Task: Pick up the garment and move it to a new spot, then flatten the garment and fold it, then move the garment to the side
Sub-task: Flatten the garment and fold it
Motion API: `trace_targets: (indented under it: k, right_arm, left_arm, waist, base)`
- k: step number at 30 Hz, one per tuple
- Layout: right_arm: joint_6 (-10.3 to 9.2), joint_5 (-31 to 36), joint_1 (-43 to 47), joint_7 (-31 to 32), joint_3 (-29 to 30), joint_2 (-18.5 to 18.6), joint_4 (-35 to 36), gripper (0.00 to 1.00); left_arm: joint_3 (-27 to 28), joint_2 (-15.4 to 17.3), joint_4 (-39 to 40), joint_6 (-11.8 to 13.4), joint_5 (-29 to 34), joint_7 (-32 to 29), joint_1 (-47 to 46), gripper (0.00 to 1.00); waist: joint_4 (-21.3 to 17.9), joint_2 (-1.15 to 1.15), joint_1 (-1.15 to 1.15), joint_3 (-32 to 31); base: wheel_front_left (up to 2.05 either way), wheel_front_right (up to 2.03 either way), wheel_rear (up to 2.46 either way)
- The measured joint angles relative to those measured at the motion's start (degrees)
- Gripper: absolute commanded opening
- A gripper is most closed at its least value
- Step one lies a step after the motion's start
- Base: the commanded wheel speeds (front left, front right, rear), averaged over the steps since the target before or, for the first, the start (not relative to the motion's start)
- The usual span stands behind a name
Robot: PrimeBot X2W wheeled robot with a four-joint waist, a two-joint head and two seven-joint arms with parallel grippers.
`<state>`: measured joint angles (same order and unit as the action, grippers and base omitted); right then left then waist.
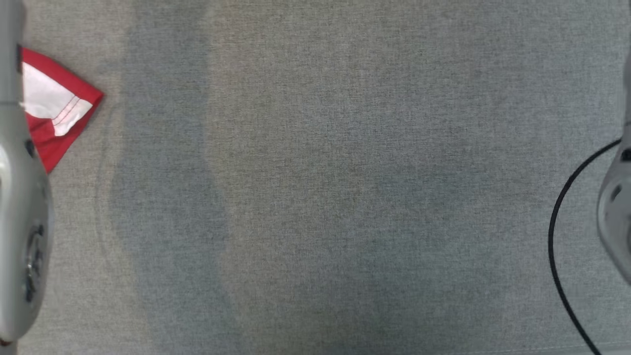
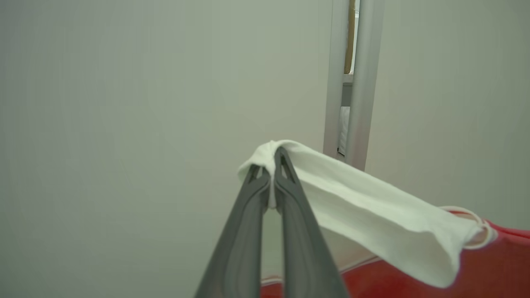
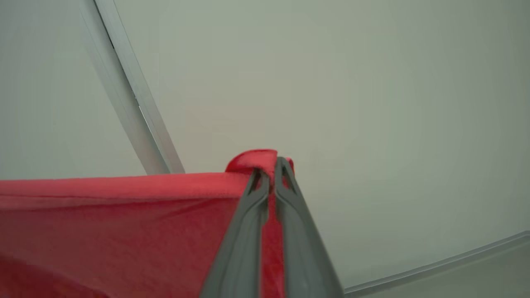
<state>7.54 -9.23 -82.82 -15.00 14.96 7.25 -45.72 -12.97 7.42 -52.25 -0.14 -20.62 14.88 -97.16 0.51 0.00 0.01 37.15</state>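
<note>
Stretching taut, red garment [image 3: 103, 215]; white panel [image 2: 372, 223] creased

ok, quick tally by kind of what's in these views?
red-and-white garment: 1
grippers: 2, left gripper and right gripper, both shut on it
black cable: 1
total: 4

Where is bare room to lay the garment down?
Bare across the whole middle of the grey surface, from the garment at the left forearm to the black cable at the right forearm; crowded only at those edges.
</note>
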Motion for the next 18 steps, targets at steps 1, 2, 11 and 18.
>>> trace_targets:
  k: [1, 2, 11, 18]
  right_arm:
    - [0.0, -0.25, 1.64, 0.0, -0.21, -0.13, -0.18, 0.0]
    - [0.0, -0.51, 3.09, 0.0, -0.33, -0.13, -0.35, 0.0]
    - [0.04, -5.82, 16.91, -0.04, -1.87, 0.33, -6.19, 0.0]
    - [0.09, -10.2, 24.58, -0.03, -5.32, 1.58, -12.14, 0.0]
  left_arm:
    - [0.19, 0.04, 0.62, -0.47, 0.02, 0.07, 1.42, 0.0]
    - [0.53, 0.05, 1.45, -0.7, 0.03, 0.09, 2.92, 0.0]
    - [3.7, -0.04, 2.92, -3.55, -1.19, 0.13, 22.25, 0.0]
    - [3.1, 1.29, 2.46, -5.31, -0.38, 0.14, 35.34, 0.0]
  waist:
    - [0.11, 0.0, 0.0, -0.31]
    - [0.18, 0.0, 0.0, -0.68]
    - [0.67, 0.0, 0.0, -6.05]
    - [1.27, 0.0, -0.02, -12.31]
  base:
    - [0.0, 0.0, 0.0]
    - [0.0, 0.0, 0.0]
    - [0.0, 0.0, 0.0]
    - [0.0, 0.0, 0.0]
